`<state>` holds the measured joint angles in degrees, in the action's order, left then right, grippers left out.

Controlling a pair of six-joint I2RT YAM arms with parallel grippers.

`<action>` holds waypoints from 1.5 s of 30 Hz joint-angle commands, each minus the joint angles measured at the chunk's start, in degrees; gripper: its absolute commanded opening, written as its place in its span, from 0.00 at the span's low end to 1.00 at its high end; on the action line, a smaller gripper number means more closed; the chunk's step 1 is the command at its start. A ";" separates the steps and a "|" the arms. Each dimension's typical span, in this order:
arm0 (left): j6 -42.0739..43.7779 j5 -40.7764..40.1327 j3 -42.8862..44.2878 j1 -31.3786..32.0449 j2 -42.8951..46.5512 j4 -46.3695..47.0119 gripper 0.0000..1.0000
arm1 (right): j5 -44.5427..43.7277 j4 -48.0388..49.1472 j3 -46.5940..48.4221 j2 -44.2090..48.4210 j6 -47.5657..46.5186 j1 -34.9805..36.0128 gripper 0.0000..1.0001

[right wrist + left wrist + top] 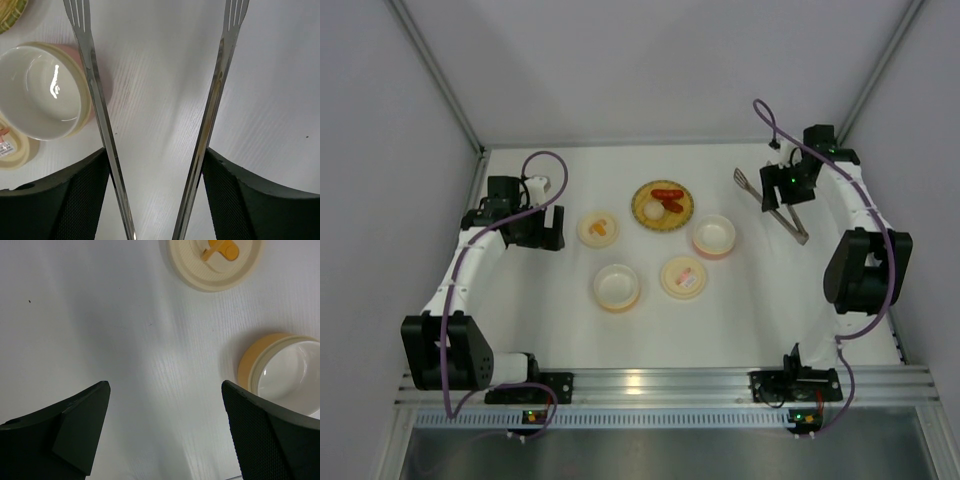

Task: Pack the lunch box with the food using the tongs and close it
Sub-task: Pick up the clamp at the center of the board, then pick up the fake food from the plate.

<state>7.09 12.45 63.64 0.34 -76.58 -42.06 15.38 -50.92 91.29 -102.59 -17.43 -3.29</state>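
The silver tongs (798,230) lie between the fingers of my right gripper (786,186) at the far right of the table. In the right wrist view their two arms (98,100) run forward in a V, each pressed against a black pad, with my right gripper (156,165) partly open around them. Red sausage pieces (668,196) sit on the woven plate (642,211), to the left of the tong tips. The lunch box lies apart as a pink bowl (714,236), an orange bowl (617,286) and two cream lids (598,229) (683,277). My left gripper (546,228) hangs open over bare table (165,410).
The pink bowl (42,90) sits just left of the left tong arm, with a lid's edge (12,150) below it. The orange bowl (285,370) and an orange-marked lid (215,262) lie ahead of the left gripper. White walls enclose the table on three sides.
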 commanded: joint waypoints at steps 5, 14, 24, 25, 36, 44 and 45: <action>-0.94 1.00 2.11 0.01 -0.68 1.28 0.98 | 4.93 -6.21 2.93 -0.69 -2.08 -1.02 0.72; -1.20 1.18 2.28 0.01 -1.12 1.46 0.98 | 8.09 -5.08 1.53 1.68 -3.22 -0.84 0.55; -1.20 0.91 2.19 0.10 -0.51 1.11 0.98 | 9.50 -5.59 5.48 5.64 -8.14 6.62 0.49; -1.20 1.00 2.11 0.10 -0.50 1.19 0.98 | 9.41 -5.86 5.74 5.73 -8.49 7.41 0.48; -1.03 1.53 2.54 0.10 -0.68 0.93 0.98 | 8.01 -5.25 7.76 5.13 -13.86 19.71 0.49; -0.85 1.44 2.98 0.10 -1.38 0.67 0.98 | 6.60 -4.98 14.53 -2.69 -12.28 24.99 0.50; -0.85 1.35 2.98 0.10 -1.47 0.49 0.98 | 6.68 -4.90 14.97 -3.40 -12.02 25.17 0.50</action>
<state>6.28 12.86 64.49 0.34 -77.54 -42.06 21.87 -56.12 102.61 -103.20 -29.50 20.60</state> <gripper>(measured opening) 0.982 0.502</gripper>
